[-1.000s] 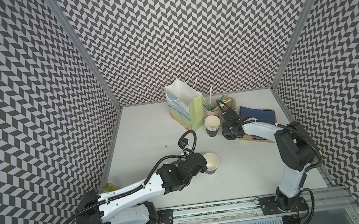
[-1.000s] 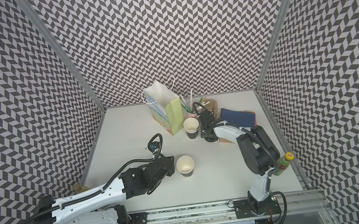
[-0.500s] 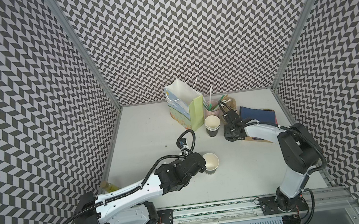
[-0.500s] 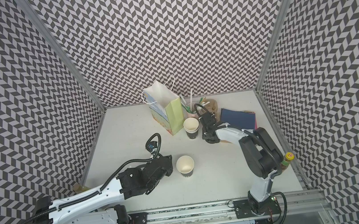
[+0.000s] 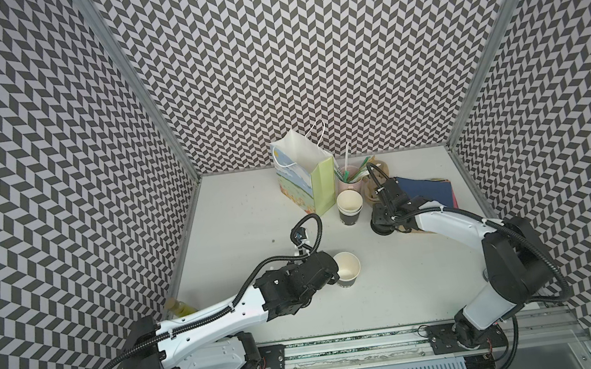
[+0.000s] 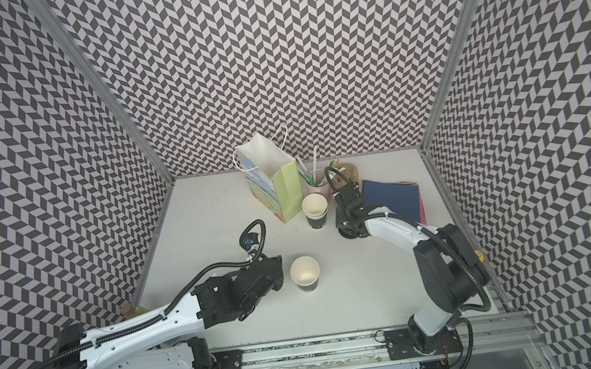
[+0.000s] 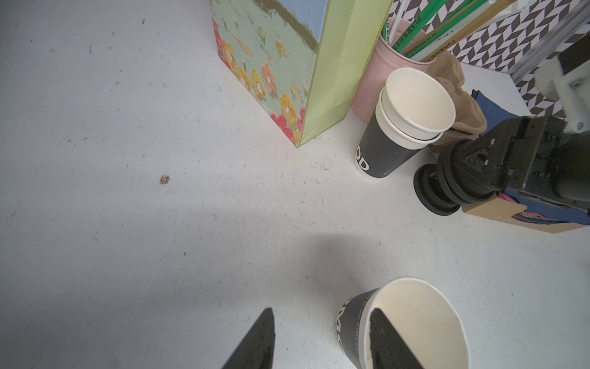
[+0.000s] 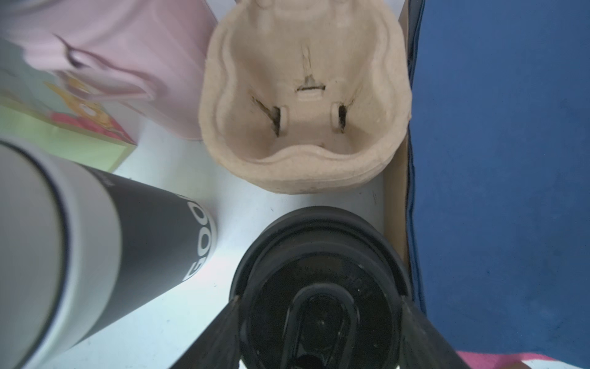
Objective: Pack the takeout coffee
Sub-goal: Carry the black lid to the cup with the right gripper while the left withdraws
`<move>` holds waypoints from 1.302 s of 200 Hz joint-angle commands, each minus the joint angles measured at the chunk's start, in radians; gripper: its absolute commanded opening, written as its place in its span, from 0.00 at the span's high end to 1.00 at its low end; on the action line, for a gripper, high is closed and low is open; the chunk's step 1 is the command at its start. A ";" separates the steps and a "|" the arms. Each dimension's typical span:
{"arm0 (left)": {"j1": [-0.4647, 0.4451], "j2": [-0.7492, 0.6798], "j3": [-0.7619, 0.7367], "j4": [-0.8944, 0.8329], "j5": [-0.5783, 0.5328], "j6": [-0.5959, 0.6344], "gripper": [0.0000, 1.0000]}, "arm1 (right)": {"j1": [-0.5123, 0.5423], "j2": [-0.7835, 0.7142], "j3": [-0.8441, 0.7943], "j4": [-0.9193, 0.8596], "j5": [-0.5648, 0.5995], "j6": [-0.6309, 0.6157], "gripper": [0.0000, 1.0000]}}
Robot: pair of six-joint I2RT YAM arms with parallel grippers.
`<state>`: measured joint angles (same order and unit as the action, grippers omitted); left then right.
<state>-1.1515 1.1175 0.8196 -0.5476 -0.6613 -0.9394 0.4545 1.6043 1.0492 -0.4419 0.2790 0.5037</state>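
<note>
The takeout coffee cup (image 5: 349, 274) (image 6: 305, 273), black outside and cream inside, stands open and lidless at mid-table. My left gripper (image 7: 321, 311) (image 5: 336, 276) is open at its near rim. One finger (image 7: 383, 338) hangs over the cup's (image 7: 415, 322) mouth and the other stands outside the wall, gripping nothing. My right gripper (image 8: 319, 298) (image 5: 381, 221) is shut on the top black lid (image 8: 319, 274) of a short lid stack (image 7: 437, 195), a finger against each side of its rim.
A flowered gift bag (image 5: 305, 184) stands open at the back. Beside it are a pink cup of straws (image 5: 348, 183), a stack of black cups (image 5: 349, 207), a tan pulp carrier (image 8: 303, 96) and blue napkins on a cardboard tray (image 5: 427, 192). A bottle (image 5: 176, 305) lies by the left wall.
My right gripper has narrowed onto the lid and its arm has shifted slightly. The left gripper has opened a little at the cup. The cup has not moved.
</note>
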 commanded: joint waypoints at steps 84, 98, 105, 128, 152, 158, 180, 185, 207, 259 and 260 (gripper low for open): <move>0.002 -0.058 0.005 0.196 0.073 0.114 0.43 | -0.002 -0.059 -0.062 0.098 -0.127 0.003 0.34; 0.011 -0.073 -0.002 0.247 0.102 0.141 0.43 | -0.006 -0.073 -0.068 0.105 -0.116 0.008 0.35; 0.020 -0.075 0.002 0.264 0.121 0.153 0.43 | -0.011 -0.076 -0.066 0.105 -0.135 0.006 0.35; 0.043 -0.065 0.033 0.299 0.160 0.168 0.43 | -0.026 -0.089 -0.079 0.113 -0.156 0.013 0.35; 0.063 -0.012 0.089 0.351 0.218 0.162 0.43 | -0.033 -0.100 -0.093 0.129 -0.155 0.018 0.36; 0.066 0.009 0.109 0.357 0.229 0.155 0.43 | -0.036 -0.104 -0.094 0.130 -0.164 0.019 0.36; 0.074 0.095 0.192 0.393 0.276 0.136 0.43 | -0.041 -0.133 -0.108 0.146 -0.173 0.028 0.36; 0.076 0.116 0.213 0.398 0.289 0.136 0.42 | -0.042 -0.144 -0.117 0.154 -0.169 0.032 0.36; 0.088 0.189 0.304 0.357 0.293 0.128 0.42 | -0.053 -0.172 -0.116 0.129 -0.169 0.029 0.36; 0.249 0.016 0.238 0.360 0.325 0.190 0.43 | -0.028 -0.243 -0.078 0.043 -0.212 -0.024 0.37; 0.254 0.009 0.235 0.357 0.325 0.192 0.43 | -0.026 -0.246 -0.078 0.042 -0.212 -0.026 0.37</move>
<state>-0.9833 1.2568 1.0912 -0.1955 -0.3470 -0.7887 0.4091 1.4227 0.9474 -0.3817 0.1020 0.5076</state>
